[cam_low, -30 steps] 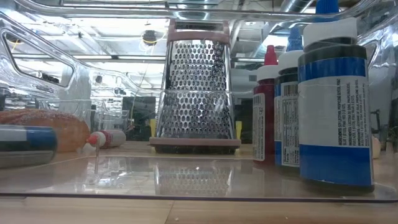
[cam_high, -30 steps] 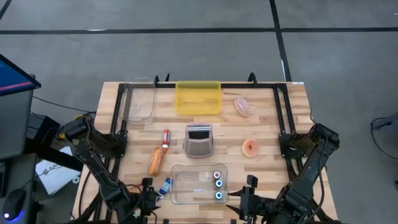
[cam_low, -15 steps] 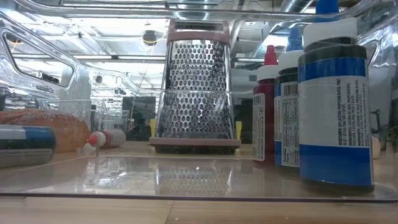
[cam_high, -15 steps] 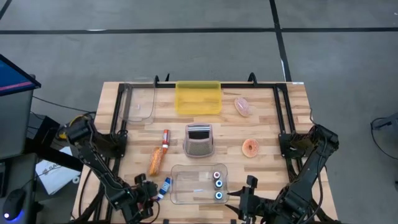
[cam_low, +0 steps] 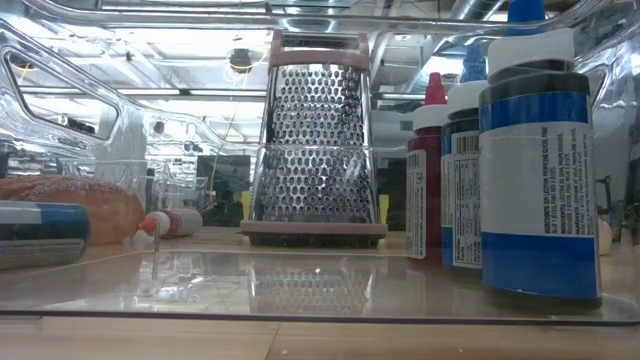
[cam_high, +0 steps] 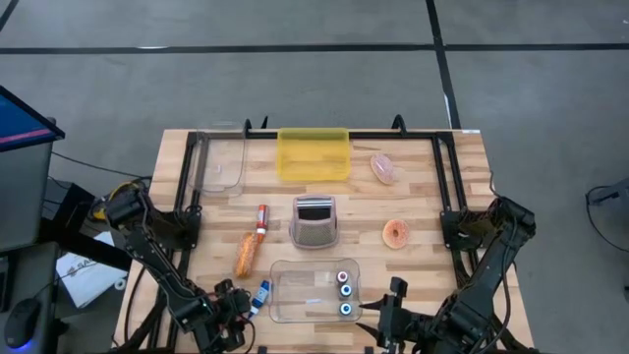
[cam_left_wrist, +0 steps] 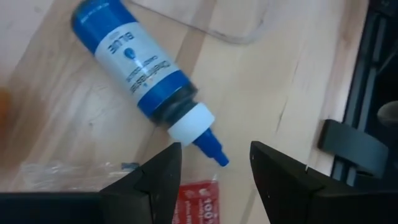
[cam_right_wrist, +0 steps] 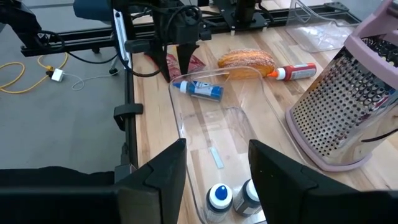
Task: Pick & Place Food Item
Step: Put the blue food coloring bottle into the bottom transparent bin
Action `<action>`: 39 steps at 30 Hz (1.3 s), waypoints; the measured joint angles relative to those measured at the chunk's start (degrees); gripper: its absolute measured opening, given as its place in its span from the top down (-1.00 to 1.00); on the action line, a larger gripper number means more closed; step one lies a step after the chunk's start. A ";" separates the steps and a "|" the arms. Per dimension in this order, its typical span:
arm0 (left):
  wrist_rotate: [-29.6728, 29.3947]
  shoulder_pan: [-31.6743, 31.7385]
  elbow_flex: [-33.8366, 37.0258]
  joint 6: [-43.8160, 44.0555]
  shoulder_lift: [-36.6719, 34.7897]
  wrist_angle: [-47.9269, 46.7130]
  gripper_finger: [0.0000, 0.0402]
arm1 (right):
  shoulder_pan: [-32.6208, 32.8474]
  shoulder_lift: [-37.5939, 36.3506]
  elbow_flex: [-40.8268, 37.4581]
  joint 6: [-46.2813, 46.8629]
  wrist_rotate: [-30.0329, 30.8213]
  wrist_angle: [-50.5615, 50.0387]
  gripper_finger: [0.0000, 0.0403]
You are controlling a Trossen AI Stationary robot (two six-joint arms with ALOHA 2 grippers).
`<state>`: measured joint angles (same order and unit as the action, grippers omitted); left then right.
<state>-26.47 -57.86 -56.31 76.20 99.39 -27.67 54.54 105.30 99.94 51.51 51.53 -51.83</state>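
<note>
Blue food-colouring bottle (cam_left_wrist: pixel 144 75) is seen lying flat near the table's (cam_high: pixel 423 197) front edge, beside the clear container (cam_high: pixel 314 291), nozzle aimed between the left gripper's (cam_left_wrist: pixel 214 174) parted, empty fingers. Right gripper (cam_right_wrist: pixel 214 168), also spread and empty, is parked at the front edge.

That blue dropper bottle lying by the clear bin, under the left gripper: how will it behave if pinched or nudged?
The blue bottle lies on its side on the wood; being round-bodied, it would probably roll if nudged sideways. Its glossy label suggests the left gripper, open over the nozzle, may slip on it. The tapered tip looks like a poor hold; the body seems safer.
</note>
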 joint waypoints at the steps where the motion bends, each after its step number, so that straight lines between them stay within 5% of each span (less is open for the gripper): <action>1: 0.01 0.20 0.00 -0.52 0.01 0.60 0.07 | 0.10 0.00 0.00 0.00 0.01 0.00 0.19; 12: 4.26 1.92 -0.24 -0.98 5.57 2.57 0.07 | 0.64 -0.04 0.00 0.59 0.02 -0.03 0.19; 27: -0.01 0.80 0.00 -3.26 -2.85 3.53 0.07 | 0.64 -0.04 0.03 0.59 0.02 -0.33 0.19; 39: 3.93 4.92 0.02 2.09 0.84 5.63 0.07 | 0.64 -0.04 0.07 0.61 -0.02 -0.40 0.19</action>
<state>-22.55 -52.94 -56.29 78.29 100.23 -22.04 55.18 105.25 100.01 52.12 51.51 -52.23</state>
